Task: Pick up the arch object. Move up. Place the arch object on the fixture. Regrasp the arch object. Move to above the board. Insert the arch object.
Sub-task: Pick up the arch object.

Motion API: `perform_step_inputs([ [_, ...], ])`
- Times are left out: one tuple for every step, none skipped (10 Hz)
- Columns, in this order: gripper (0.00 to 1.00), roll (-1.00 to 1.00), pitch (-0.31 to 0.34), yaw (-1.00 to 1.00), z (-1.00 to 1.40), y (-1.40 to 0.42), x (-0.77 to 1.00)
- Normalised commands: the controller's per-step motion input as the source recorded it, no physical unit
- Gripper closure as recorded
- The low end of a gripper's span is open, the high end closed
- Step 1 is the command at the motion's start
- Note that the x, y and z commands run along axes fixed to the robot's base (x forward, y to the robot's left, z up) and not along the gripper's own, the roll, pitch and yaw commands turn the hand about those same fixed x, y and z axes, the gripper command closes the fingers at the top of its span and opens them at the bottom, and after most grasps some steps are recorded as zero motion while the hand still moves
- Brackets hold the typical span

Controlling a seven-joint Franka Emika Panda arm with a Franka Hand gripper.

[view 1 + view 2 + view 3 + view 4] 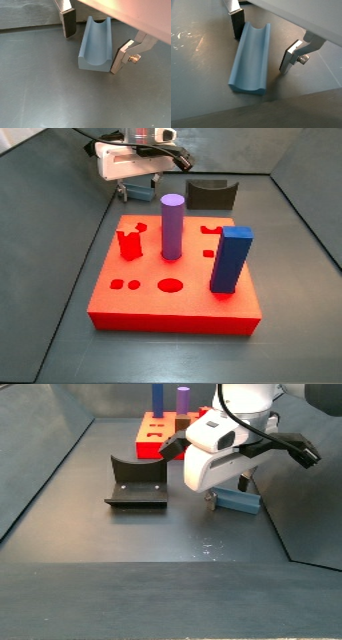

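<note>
- Arch object (250, 59) lies flat on the grey floor, groove up, near the side wall.
- Pincer (92, 44) is low over it, fingers (68, 23) spread either side, pads not touching; nothing gripped.
- Fixture (136, 482) stands nearby; board (174, 308) sits beyond it.

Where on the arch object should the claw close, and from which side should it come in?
Grip the arch object across its two long flat side walls, coming straight down from above. It lies flat on the floor with its groove facing up, and the open claw already straddles it, one finger per side wall. The far part, between the pads, looks the safest place to close.
</note>
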Motion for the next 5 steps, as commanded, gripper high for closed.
perform_step_inputs([
  [0.0,-0.15,-0.067,0.0,-0.09,0.0,-0.02],
  [0.0,-0.05,-0.047,0.03,-0.05,0.0,-0.06],
  [0.0,0.0,-0.05,0.1,-0.01,-0.06,-0.08],
  [1.0,0.0,0.0,0.0,0.0,0.0,0.0],
  [1.0,0.0,0.0,0.0,0.0,0.0,0.0],
])
